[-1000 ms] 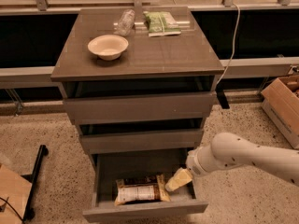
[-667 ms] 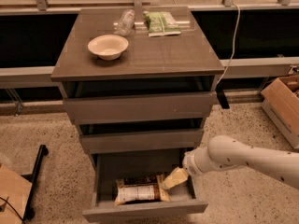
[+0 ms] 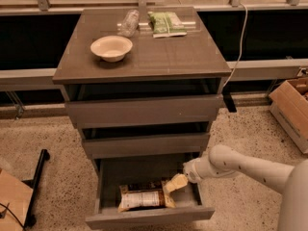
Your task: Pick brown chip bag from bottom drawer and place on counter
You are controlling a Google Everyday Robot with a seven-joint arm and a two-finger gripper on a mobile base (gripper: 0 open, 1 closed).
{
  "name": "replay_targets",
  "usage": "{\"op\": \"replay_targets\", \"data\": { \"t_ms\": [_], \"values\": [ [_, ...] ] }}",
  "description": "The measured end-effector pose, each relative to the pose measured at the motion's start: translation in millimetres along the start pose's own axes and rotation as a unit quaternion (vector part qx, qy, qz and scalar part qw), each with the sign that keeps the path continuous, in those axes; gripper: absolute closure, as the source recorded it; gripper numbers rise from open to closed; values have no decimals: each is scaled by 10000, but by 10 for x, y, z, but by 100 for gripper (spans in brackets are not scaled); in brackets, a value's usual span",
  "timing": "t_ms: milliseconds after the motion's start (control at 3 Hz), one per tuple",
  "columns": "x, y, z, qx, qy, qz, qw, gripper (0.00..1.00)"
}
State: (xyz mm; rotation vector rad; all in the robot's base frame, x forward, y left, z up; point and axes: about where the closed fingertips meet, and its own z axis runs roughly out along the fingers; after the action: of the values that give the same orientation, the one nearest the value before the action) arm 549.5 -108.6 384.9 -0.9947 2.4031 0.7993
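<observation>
The brown chip bag lies flat in the open bottom drawer, with its white label panel up and tan ends showing. My gripper reaches into the drawer from the right, its pale yellow fingers just above the bag's right end. The white arm comes in from the lower right. The counter is the glossy grey-brown top of the cabinet.
On the counter stand a white bowl, a clear plastic bag and a flat green packet. The two upper drawers are slightly pulled out. A cardboard box sits on the floor at right, a black stand at left.
My gripper has moved left and down inside the drawer, closer to the right end of the brown chip bag. The bag has not moved.
</observation>
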Motion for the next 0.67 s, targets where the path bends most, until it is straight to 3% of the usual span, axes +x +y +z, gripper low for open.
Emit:
{"op": "replay_targets", "data": {
  "t_ms": [333,667],
  "values": [
    [147,-235,384,-313,-185,284,9989,0],
    [173,-317,456,-312,-237,355,9986,0]
  ]
}}
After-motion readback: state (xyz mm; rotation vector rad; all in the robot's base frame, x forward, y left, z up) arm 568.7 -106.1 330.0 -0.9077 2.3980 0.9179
